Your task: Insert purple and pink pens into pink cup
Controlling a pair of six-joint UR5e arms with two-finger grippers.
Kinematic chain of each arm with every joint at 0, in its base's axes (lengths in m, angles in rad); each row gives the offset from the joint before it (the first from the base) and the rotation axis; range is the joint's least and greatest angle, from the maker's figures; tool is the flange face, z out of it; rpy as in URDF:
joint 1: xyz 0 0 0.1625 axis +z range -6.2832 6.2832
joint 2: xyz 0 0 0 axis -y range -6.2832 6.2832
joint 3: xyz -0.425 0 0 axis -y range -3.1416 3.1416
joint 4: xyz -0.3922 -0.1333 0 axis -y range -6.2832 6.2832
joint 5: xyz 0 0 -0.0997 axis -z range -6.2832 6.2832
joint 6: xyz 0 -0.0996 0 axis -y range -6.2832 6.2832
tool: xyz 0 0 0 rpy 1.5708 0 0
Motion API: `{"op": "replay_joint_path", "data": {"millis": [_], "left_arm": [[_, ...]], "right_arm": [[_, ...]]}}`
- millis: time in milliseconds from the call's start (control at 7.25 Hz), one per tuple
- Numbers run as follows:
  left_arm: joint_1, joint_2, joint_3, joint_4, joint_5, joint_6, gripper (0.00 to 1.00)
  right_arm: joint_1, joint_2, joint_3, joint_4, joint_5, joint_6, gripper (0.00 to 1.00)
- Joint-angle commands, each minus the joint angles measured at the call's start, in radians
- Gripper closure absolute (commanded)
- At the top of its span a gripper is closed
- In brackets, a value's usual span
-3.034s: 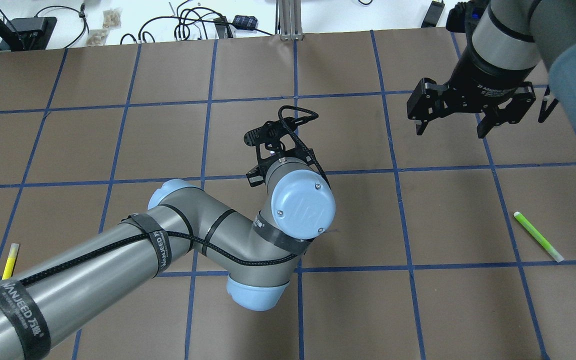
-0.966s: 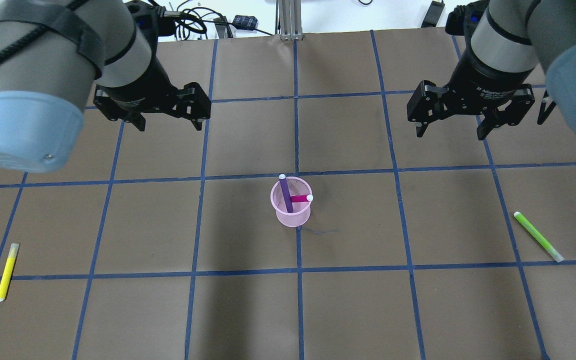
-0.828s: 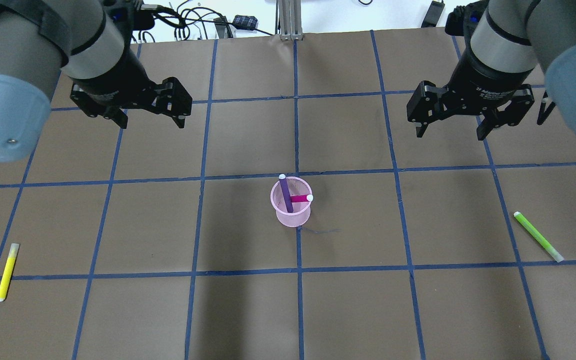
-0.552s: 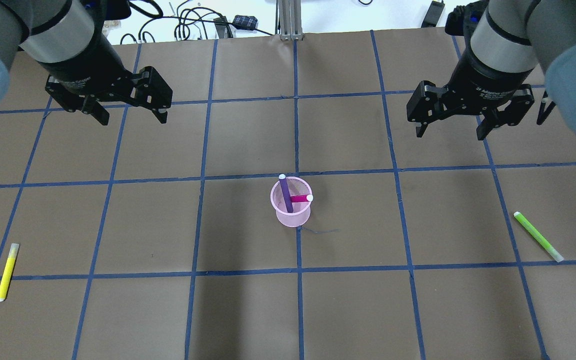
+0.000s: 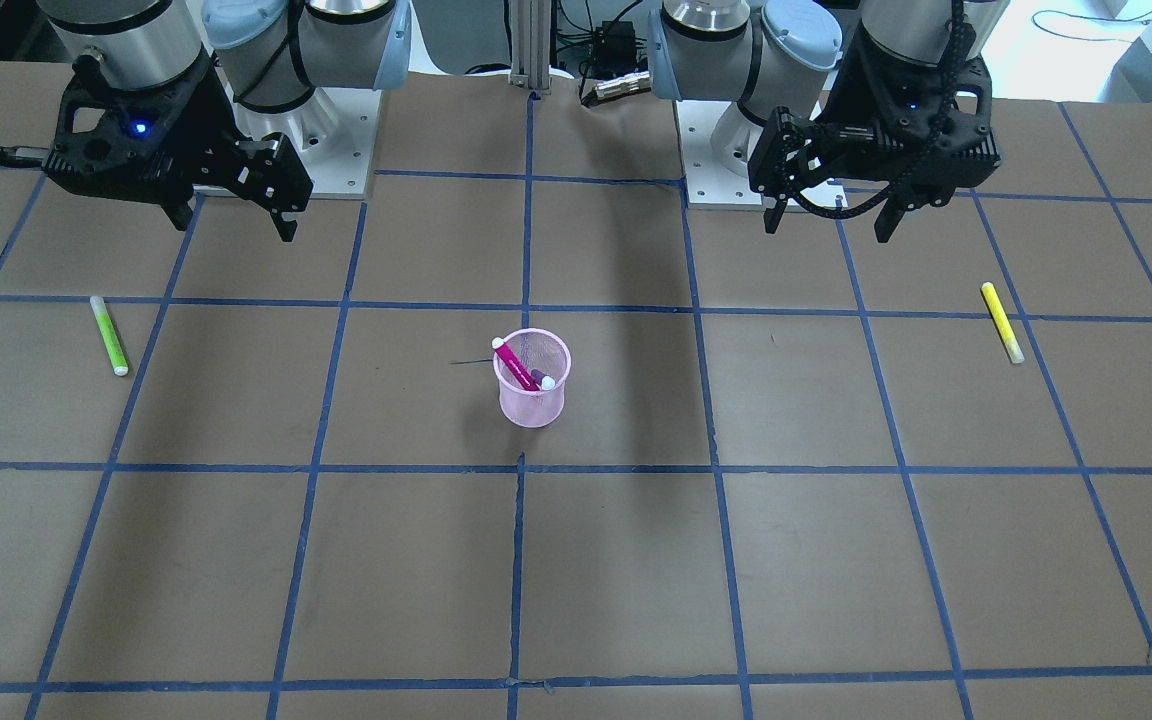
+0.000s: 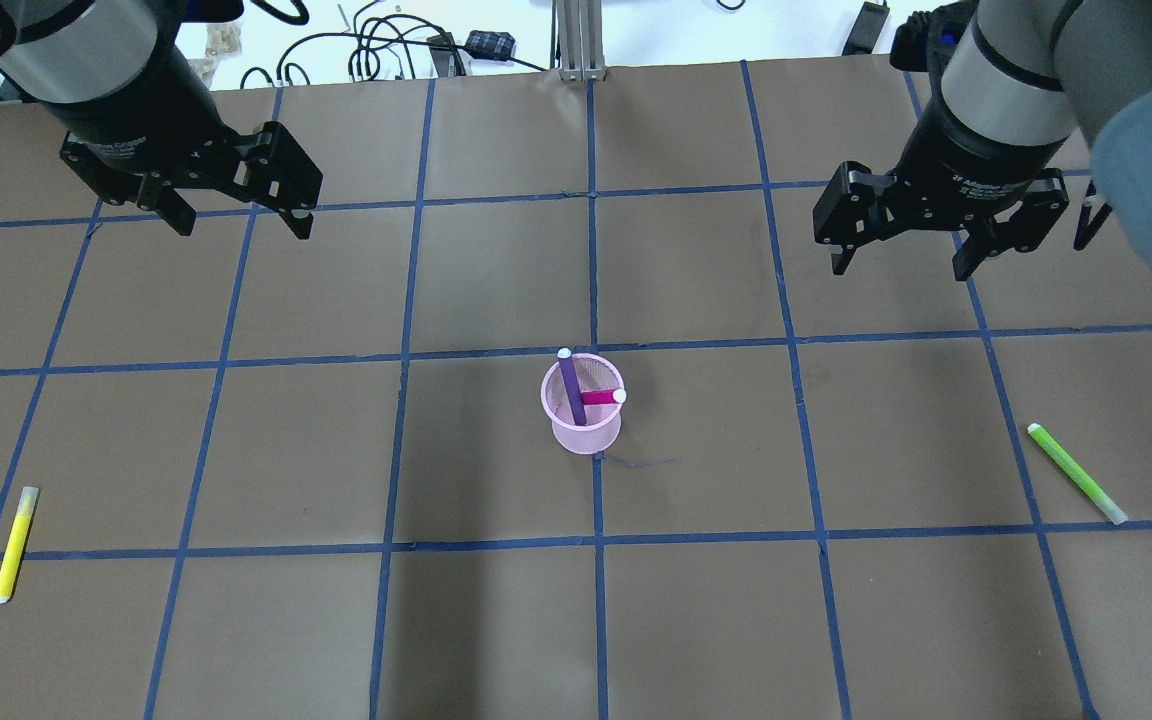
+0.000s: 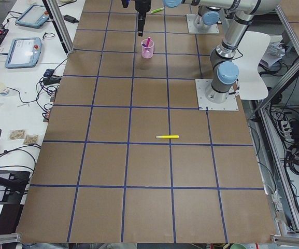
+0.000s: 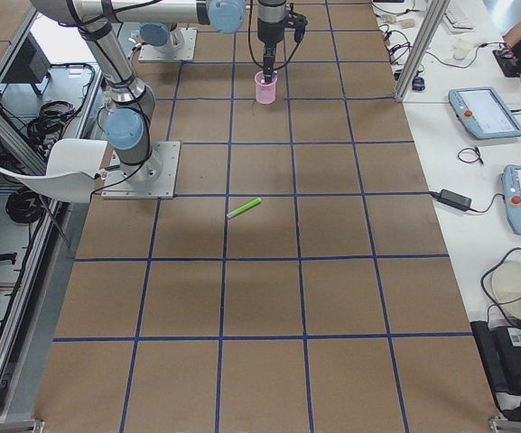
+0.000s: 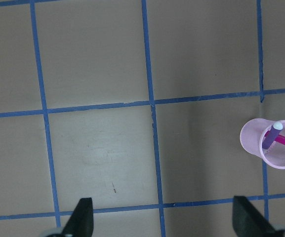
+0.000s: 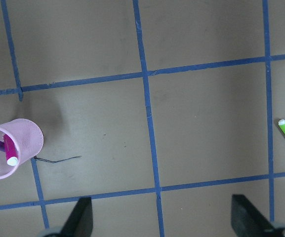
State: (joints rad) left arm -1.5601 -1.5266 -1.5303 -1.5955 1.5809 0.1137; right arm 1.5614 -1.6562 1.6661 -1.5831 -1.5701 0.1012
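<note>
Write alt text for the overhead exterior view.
A pink cup at centre holds the purple pen and the pink pen. The left claw and right claw hang open and empty farther back; a yellow pen and a green pen lie loose at either side.

- The table (image 6: 736, 630) is covered in brown sheeting, marked into squares by blue tape lines (image 6: 600, 620).
- An aluminium post (image 6: 576, 40) stands at the middle of its far edge.
- Beyond that edge lies a white bench (image 6: 676, 30) strewn with black cables (image 6: 376, 45).
- The same bench (image 7: 14, 93) carries two blue-framed screens (image 7: 24, 52) and more wires.
- The light is even, with soft shadows on the sheeting.
</note>
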Motion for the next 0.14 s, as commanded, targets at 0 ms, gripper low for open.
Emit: {"op": "replay_joint_path", "data": {"millis": [0], "left_arm": [[0.002,-0.003,-0.001,0.0,0.001,0.044,0.0]], "right_arm": [[0.0,0.001,0.001,0.0,-0.001,0.0,0.0]]}}
